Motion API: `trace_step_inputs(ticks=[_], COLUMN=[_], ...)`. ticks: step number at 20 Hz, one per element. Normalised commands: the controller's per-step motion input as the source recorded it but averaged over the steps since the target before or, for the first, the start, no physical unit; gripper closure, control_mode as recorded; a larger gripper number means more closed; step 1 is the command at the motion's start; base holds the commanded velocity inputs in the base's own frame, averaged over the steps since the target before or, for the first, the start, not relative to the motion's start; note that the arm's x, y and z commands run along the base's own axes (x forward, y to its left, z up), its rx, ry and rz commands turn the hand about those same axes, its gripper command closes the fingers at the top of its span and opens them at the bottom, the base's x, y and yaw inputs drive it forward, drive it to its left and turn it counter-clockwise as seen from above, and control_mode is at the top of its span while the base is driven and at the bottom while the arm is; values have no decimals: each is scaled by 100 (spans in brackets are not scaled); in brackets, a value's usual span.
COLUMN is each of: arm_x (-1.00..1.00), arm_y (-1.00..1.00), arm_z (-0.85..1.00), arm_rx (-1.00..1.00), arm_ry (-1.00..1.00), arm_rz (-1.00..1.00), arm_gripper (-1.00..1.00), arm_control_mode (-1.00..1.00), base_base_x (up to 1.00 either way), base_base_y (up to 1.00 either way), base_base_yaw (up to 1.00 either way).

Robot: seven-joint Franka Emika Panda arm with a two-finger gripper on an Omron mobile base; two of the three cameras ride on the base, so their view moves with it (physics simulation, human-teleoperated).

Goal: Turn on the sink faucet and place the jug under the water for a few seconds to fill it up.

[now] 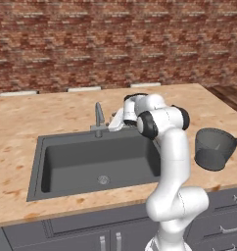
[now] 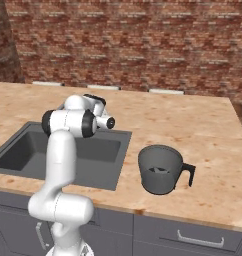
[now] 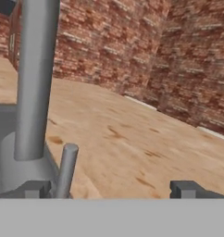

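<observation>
My jaws point(image 3: 111, 189) stand wide open with nothing between them; in the hand view their two dark tips sit far apart at the bottom, and the faucet's short lever point(image 3: 66, 169) rises as a slim grey rod just inside one tip, close to it, though I cannot tell whether they touch. Right behind the lever stands the sink faucet point(image 3: 33, 92), its stem a thick upright column on a rounded base, long axis vertical.

From the left base view my hand reaches in beside the faucet point(image 1: 98, 119) at the sink's back rim, on the side toward the jug. The spout curves over toward the basin. The sink point(image 1: 66, 162) is a dark rectangular basin set in the wood-patterned tabletop point(image 1: 22, 122), its long side running along the front edge, a round drain point(image 1: 104, 180) in its floor.

The jug point(image 2: 160, 170) stands upright on the tabletop well apart from the sink, near the front edge, rim up and wider than its base, black handle point(image 2: 188, 175) pointing away from the basin.

Beyond it all runs the brick wall point(image 2: 143, 45).
</observation>
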Motion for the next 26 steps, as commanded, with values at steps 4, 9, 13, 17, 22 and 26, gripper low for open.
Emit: trace_step_inputs(ticks=[4,9,13,17,22,26], arm_x=[42,9,1,0,1,1], arm_y=[6,23,31,24,3,0], arm_z=[-8,-4,-17,-5,0,0], arm_rx=[0,0,0,0,0,0], arm_ry=[0,0,0,-1,0,0], arm_rz=[1,0,0,-3,-17,-26], arm_gripper=[-100,-100,100,100,100,100], arm_control_mode=[-100,-100,-100,-100,-100,-100], base_base_x=[0,0,0,0,0,0], base_base_y=[0,0,0,0,0,0], base_base_yaw=[0,0,0,0,0,0])
